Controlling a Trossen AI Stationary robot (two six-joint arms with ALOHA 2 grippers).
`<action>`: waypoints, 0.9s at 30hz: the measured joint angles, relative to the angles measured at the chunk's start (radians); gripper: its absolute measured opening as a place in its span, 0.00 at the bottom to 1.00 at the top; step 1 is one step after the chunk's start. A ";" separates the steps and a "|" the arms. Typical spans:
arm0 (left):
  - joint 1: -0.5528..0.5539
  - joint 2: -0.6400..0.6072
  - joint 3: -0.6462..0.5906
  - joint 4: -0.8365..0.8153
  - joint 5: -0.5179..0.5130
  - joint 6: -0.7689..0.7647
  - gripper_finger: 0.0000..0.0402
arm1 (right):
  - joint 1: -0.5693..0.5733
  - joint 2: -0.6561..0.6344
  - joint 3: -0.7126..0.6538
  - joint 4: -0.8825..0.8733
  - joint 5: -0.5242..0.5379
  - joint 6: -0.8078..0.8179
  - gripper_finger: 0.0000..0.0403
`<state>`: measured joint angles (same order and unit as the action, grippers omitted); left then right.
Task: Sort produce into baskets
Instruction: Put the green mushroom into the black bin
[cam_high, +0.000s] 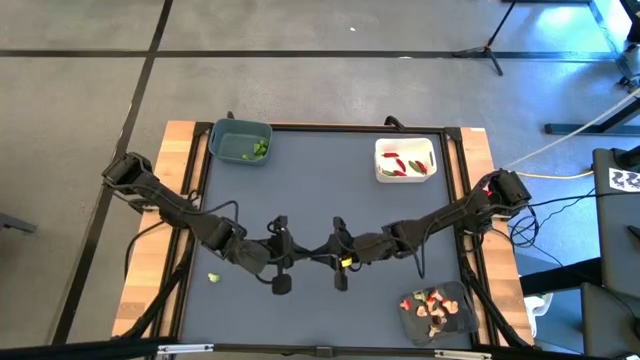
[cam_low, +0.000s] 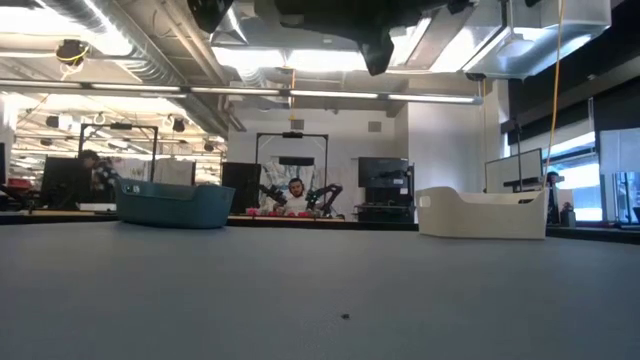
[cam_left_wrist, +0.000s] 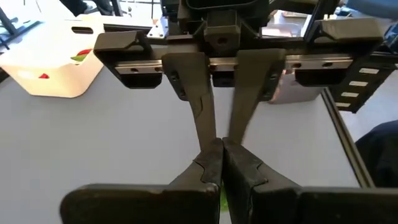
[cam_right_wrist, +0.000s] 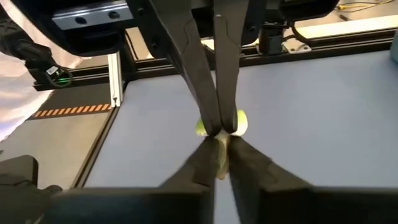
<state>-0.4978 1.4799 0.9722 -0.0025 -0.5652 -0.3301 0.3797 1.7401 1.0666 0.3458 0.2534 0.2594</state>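
My two grippers meet tip to tip above the middle of the table, left gripper (cam_high: 303, 256) and right gripper (cam_high: 322, 256). Both are shut on one small yellow-green produce piece (cam_right_wrist: 239, 121), which is clear of the table. The blue-grey tub (cam_high: 240, 140) at the far left holds green pieces. The white tub (cam_high: 405, 160) at the far right holds red and green pieces. The dark grey tray (cam_high: 437, 312) at the near right holds tan and red pieces. One loose green piece (cam_high: 213, 277) lies on the table at the near left. My left gripper pinches the yellow-green piece (cam_left_wrist: 221, 196) between its two fingertips, coming level from the table's left. The piece bulges out on both sides of the fingers (cam_right_wrist: 200, 129) and is lifted clear of the table. My right gripper comes level from the table's right, and its fingertips (cam_left_wrist: 214, 146) meet the left gripper's. A pale part of the piece (cam_right_wrist: 222, 158) shows between its two shut fingers. Which part of the piece it has is hidden by the fingers.
The dark mat (cam_high: 330, 200) lies inside a black frame, with wooden strips at the left and right table edges. In the low view the blue-grey tub (cam_low: 175, 205) and the white tub (cam_low: 480, 212) stand at the far side, and both arms hang above the picture.
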 joint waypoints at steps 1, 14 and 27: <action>0.001 0.000 -0.001 0.002 -0.001 0.007 0.00 | -0.003 0.000 0.000 -0.005 -0.003 -0.002 0.05; -0.001 -0.032 -0.001 -0.004 0.077 0.009 0.31 | 0.000 -0.042 0.000 -0.122 -0.049 -0.107 0.03; -0.118 -0.149 -0.001 -0.517 0.145 -0.299 0.41 | 0.267 -0.319 0.001 -0.675 -0.147 0.124 0.03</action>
<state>-0.6157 1.3313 0.9715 -0.5193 -0.4201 -0.6293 0.6466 1.4216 1.0672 -0.3294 0.1064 0.3832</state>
